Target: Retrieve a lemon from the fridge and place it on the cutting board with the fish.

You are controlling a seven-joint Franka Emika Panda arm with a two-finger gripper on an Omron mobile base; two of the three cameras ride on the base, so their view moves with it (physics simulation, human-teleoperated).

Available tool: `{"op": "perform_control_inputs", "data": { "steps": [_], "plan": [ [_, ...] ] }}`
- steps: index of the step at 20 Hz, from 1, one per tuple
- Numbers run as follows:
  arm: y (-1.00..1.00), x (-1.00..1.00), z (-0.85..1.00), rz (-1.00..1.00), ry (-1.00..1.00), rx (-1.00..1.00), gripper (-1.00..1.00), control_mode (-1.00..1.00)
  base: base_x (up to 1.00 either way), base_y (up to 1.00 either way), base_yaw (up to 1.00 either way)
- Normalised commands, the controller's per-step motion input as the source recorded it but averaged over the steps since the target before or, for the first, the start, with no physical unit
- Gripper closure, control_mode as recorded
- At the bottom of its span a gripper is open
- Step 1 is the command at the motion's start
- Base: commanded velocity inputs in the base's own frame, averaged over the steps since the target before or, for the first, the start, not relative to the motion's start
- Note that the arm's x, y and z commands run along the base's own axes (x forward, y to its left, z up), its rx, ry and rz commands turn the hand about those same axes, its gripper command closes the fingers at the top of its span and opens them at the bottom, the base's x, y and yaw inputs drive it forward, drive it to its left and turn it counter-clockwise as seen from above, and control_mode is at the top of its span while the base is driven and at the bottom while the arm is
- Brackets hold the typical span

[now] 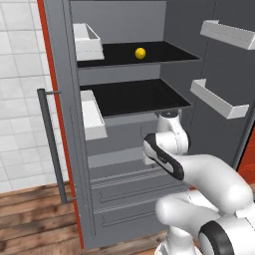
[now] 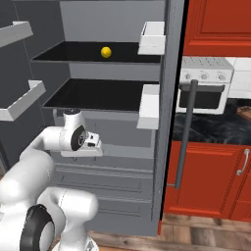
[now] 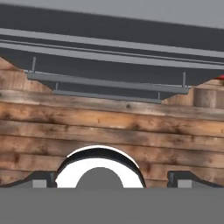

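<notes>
Wooden plank flooring (image 3: 109, 127) lies below the down-pointed two-finger gripper (image 3: 112, 177), jaws fully spread (nothing held). High above it, the small round yellow lemon (image 1: 140, 53) rests on the tall grey fridge's (image 1: 124, 194) upper black shelf (image 1: 164, 50), exposed by open doors for reaching.

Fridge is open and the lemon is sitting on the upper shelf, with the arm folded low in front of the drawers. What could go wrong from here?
1. The lemon is round and lies loose on the upper black shelf; a nudge from the open gripper might roll it deeper.
2. The arm must rise past the lower shelf and the white door bins, so a clip seems possible.
3. The hand view faces the wooden floor, so the reach begins without the lemon in it.
</notes>
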Motion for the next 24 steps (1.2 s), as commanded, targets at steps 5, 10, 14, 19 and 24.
{"op": "perform_control_inputs", "data": {
  "steps": [5, 10, 14, 19, 24],
  "plan": [
    [0.01, 0.0, -0.01, 0.0, 0.0, 0.0, -1.0, -1.0, 0.0, 0.0, 0.0],
    [0.06, -0.16, 0.2, -0.09, -0.09, 0.0, -1.0, -1.0, 0.0, 0.0, 0.0],
    [0.05, -0.21, 0.48, -0.27, -0.06, 0.0, -1.0, -1.0, 0.0, 0.0, 0.0],
    [0.0, -0.29, 0.44, -0.26, -0.01, 0.03, -1.0, -1.0, 0.0, 0.0, 0.0],
    [0.0, -0.38, 0.34, -0.05, -0.04, 0.03, -1.0, -1.0, 0.0, 0.0, 0.0]
  ]
}}
